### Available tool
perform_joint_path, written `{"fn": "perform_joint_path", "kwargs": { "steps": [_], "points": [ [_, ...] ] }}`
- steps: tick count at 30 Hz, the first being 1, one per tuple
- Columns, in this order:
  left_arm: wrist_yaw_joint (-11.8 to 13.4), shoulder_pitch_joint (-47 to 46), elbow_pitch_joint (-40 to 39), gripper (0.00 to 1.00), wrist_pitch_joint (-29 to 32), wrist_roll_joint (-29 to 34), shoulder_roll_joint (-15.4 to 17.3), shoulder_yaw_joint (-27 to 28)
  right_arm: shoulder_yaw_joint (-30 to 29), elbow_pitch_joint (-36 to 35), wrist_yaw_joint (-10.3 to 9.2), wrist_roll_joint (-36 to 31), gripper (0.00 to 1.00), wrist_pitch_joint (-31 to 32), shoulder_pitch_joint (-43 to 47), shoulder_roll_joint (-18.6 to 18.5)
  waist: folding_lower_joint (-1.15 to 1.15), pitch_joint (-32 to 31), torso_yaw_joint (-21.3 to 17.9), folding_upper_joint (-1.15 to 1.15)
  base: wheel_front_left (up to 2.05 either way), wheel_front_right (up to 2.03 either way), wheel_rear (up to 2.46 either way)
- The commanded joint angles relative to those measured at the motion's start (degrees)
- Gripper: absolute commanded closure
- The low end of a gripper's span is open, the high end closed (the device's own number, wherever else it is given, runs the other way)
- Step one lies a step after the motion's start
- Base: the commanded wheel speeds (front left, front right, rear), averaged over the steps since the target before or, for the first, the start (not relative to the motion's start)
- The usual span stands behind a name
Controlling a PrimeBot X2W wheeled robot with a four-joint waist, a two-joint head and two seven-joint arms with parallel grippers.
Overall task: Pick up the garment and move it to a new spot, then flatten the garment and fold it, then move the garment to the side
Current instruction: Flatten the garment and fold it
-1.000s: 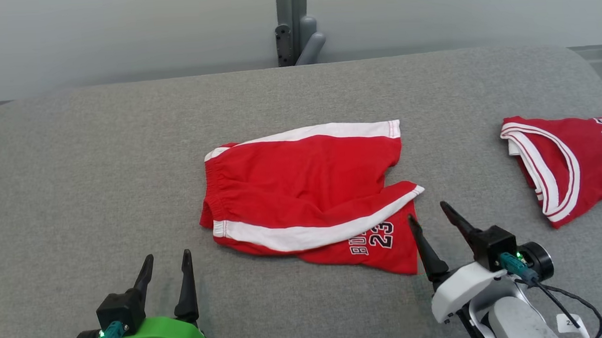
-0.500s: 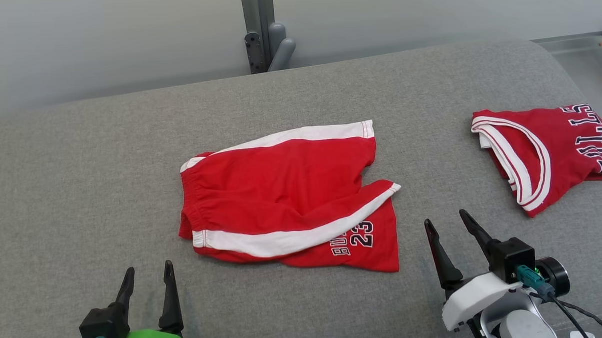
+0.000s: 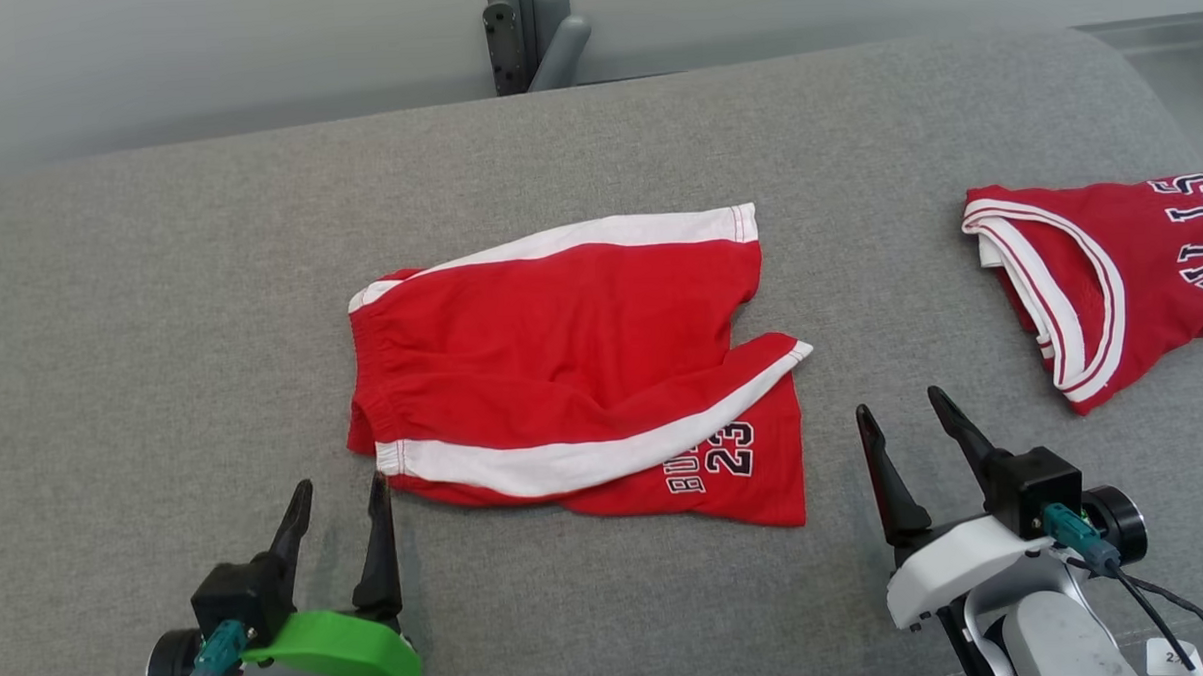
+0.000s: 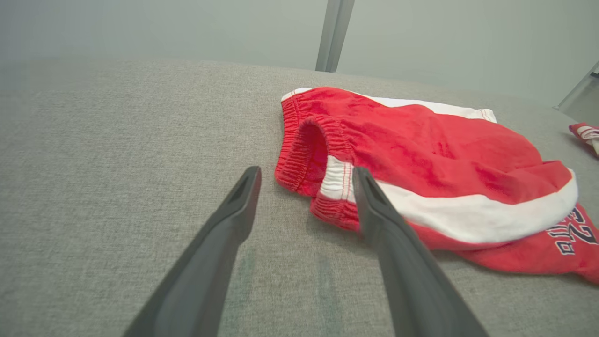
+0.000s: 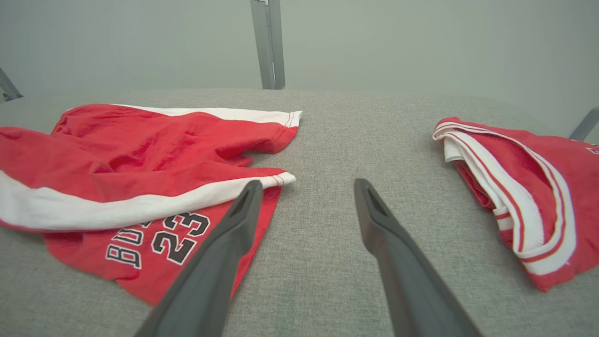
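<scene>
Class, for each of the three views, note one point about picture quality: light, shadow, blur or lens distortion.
Head view: soft, even light, no glare; the shorts cast only a thin shadow on the surface. Left wrist view: the wide lens makes the fingers loom large. Right wrist view: the jersey is sharp; the surface's far edge bows.

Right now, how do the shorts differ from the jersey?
The shorts lie central, fully in view; the jersey lies to the right, cut by the head view's edge. The shorts carry broad white bands; the jersey has narrow striped trim. Both are red with dark lettering.
</scene>
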Motion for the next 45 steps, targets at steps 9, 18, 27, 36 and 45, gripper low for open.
{"fn": "perform_joint_path", "kwargs": {
  "steps": [9, 18, 27, 36, 45],
  "points": [
    [-2.56, -5.24, 1.44, 0.0, 0.03, -3.76, 0.19, -2.51, 0.74, -0.29, -0.04, 0.35, 0.0, 0.06, -3.2, -0.08, 0.0, 5.76, -0.94, 0.0, 0.0, 0.0, 0.0],
    [-3.31, -6.37, 2.99, 0.86, 0.02, -5.6, 0.22, -3.8, 0.5, 0.09, -0.04, 0.53, 0.0, 0.06, -3.65, -0.06, 0.0, 6.76, -1.42, 0.0, 0.0, 0.0, 0.0],
    [-3.38, -5.61, -0.03, 1.0, 0.02, -4.13, 0.22, -1.47, 0.36, -0.06, -0.04, 0.63, 0.0, 0.06, -2.82, -0.07, 0.0, 6.04, 1.22, 0.0, 0.0, 0.0, 0.0],
    [-3.36, -4.23, -1.94, 1.0, 0.02, -2.2, 0.22, 4.22, 4.98, 0.4, -0.04, 3.98, 0.0, 0.06, -2.64, -0.43, 0.0, 5.73, 5.17, 0.0, 0.0, 0.0, 0.0],
    [-3.38, -5.15, -1.81, 1.0, 0.02, -3.0, 0.22, 4.52, 10.44, 2.01, -0.04, 8.51, 0.0, 0.06, -2.52, -2.49, 0.0, 6.54, 5.87, 0.0, 0.0, 0.0, 0.0]
  ]
}}
